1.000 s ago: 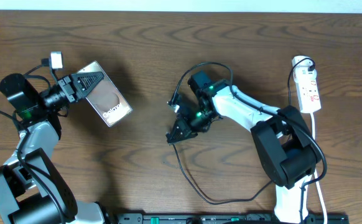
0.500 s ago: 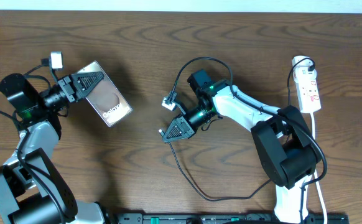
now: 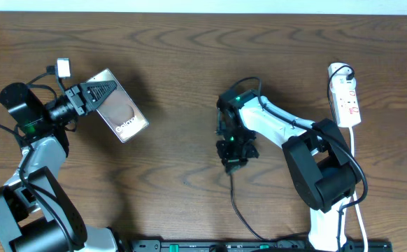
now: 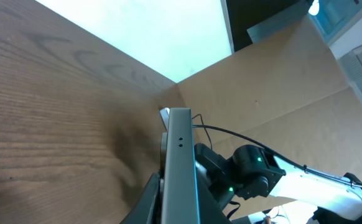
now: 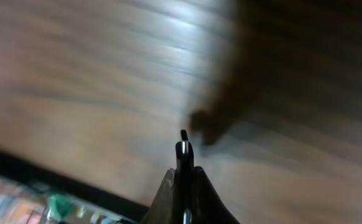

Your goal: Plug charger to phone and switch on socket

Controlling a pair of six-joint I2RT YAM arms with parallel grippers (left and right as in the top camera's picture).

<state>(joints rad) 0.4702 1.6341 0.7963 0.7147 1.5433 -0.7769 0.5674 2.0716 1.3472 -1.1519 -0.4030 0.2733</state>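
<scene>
The phone [image 3: 123,112], a brownish slab with white "Galaxy" lettering, is tilted at the left, its face turned up. The charger [image 3: 231,190], a thin black cable, trails from mid-table to the near edge. The socket [image 3: 347,99], a white strip with red marks, lies flat at the far right, its white cord running to the near edge.

The phone [image 3: 123,115] bears white lettering reading "Galaxy" (the rest is too small to read).

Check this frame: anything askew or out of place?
The phone looks raised off the table, clamped tilted in the left hand. The right hand points down, pinching the black cable, which trails loosely toward the front edge. The power strip lies straight.
</scene>
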